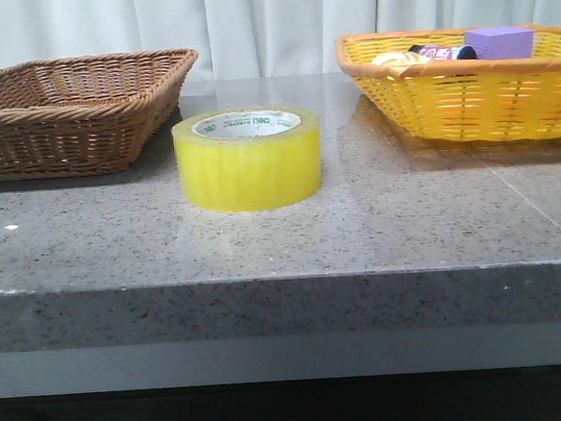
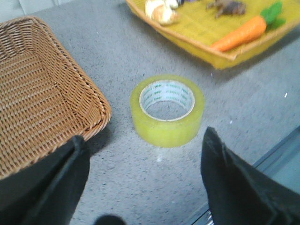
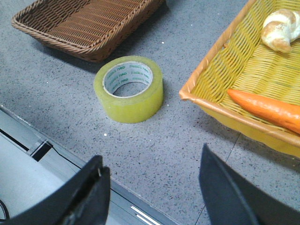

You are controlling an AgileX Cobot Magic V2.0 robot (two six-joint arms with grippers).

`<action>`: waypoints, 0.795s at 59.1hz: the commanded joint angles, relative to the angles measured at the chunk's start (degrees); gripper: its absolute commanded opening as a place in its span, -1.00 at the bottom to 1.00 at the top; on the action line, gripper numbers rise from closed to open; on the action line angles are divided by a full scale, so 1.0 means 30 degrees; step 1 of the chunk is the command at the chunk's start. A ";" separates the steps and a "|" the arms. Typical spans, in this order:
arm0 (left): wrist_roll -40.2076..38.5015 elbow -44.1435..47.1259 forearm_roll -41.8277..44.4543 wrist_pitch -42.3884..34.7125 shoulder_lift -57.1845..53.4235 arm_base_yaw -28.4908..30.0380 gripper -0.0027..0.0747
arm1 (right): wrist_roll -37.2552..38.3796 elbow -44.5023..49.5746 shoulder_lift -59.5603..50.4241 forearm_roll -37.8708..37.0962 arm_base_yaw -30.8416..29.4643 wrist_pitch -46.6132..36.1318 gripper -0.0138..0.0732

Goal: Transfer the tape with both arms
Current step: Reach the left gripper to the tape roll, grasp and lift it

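Note:
The tape (image 1: 248, 159) is a wide yellow translucent roll with a white core printed in green. It lies flat on the grey stone table (image 1: 283, 239), between the two baskets. It also shows in the left wrist view (image 2: 168, 110) and the right wrist view (image 3: 129, 89). My left gripper (image 2: 143, 145) is open and empty, above the table's front part, short of the roll. My right gripper (image 3: 152, 164) is open and empty, over the table's front edge, apart from the roll. Neither gripper shows in the front view.
A brown wicker basket (image 1: 71, 109) stands at the back left, close to the roll. A yellow basket (image 1: 474, 86) at the back right holds a carrot (image 3: 267, 107), a bread roll (image 3: 280, 29), a purple block (image 1: 498, 41) and other small items.

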 commanded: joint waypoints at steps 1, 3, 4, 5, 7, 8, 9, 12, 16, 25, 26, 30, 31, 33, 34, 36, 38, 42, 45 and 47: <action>0.1968 -0.2297 0.0000 0.0572 0.1661 -0.0148 0.34 | -0.0017 -0.0453 -0.0088 0.0085 -0.0077 -0.1370 0.34; 0.2548 -0.3014 0.0000 0.1248 0.2328 -0.0148 0.34 | -0.0017 -0.0453 -0.0063 0.0085 -0.0077 -0.1370 0.34; 0.2768 -0.3302 0.0000 0.1533 0.2600 -0.0148 0.34 | -0.0017 -0.0453 -0.0063 0.0085 -0.0077 -0.1370 0.34; 0.3012 -0.3734 0.0000 0.1814 0.2874 -0.0148 0.34 | -0.0017 -0.0453 -0.0063 0.0085 -0.0077 -0.1370 0.34; 0.3566 -0.4454 0.0000 0.2494 0.3532 -0.0148 0.34 | -0.0017 -0.0453 -0.0063 0.0085 -0.0077 -0.1370 0.34; 0.3852 -0.4738 0.0000 0.2870 0.3922 -0.0148 0.34 | -0.0017 -0.0453 -0.0063 0.0085 -0.0077 -0.1370 0.34; 0.4055 -0.5155 0.0000 0.3116 0.4183 -0.0148 0.34 | -0.0017 -0.0453 -0.0063 0.0085 -0.0077 -0.1370 0.34; 0.5022 -0.6100 -0.0217 0.3998 0.5215 -0.0148 0.34 | -0.0017 -0.0453 -0.0063 0.0085 -0.0077 -0.1370 0.34; 0.6536 -0.7334 -0.0582 0.4953 0.6315 -0.0148 0.34 | -0.0017 -0.0453 -0.0063 0.0085 -0.0077 -0.1370 0.34; 1.0401 -0.9588 -0.2653 0.6876 0.8810 -0.0148 0.34 | -0.0017 -0.0453 -0.0063 0.0085 -0.0077 -0.1370 0.34; 1.0678 -0.9757 -0.2976 0.7006 0.9117 -0.0148 0.34 | -0.0017 -0.0453 -0.0063 0.0085 -0.0077 -0.1370 0.34; 1.1741 -1.0519 -0.3653 0.7490 1.0124 -0.0148 0.35 | -0.0017 -0.0453 -0.0063 0.0085 -0.0077 -0.1370 0.34; 1.1919 -1.0726 -0.3850 0.7592 1.0314 -0.0148 0.35 | -0.0017 -0.0453 -0.0063 0.0085 -0.0077 -0.1370 0.34; 1.2307 -1.1058 -0.4154 0.7825 1.0785 -0.0148 0.35 | -0.0017 -0.0453 -0.0063 0.0085 -0.0077 -0.1370 0.34; 1.2501 -1.1182 -0.4275 0.7907 1.0971 -0.0148 0.35 | -0.0017 -0.0453 -0.0063 0.0085 -0.0077 -0.1370 0.34; 1.2737 -1.1470 -0.4499 0.8059 1.1414 -0.0148 0.35 | -0.0017 -0.0453 -0.0063 0.0085 -0.0077 -0.1370 0.34; 1.3031 -1.1715 -0.4708 0.8216 1.1825 -0.0148 0.35 | -0.0017 -0.0453 -0.0063 0.0085 -0.0077 -0.1370 0.34; 1.3718 -1.2019 -0.5288 0.8307 1.2516 -0.0148 0.35 | -0.0017 -0.0453 -0.0063 0.0085 -0.0077 -0.1370 0.34; 1.4316 -1.2167 -0.5704 0.8390 1.3009 -0.0148 0.35 | -0.0017 -0.0453 -0.0063 0.0085 -0.0077 -0.1370 0.34; 1.4547 -1.2286 -0.5838 0.8403 1.3359 -0.0177 0.35 | -0.0017 -0.0453 -0.0063 0.0085 -0.0077 -0.1370 0.34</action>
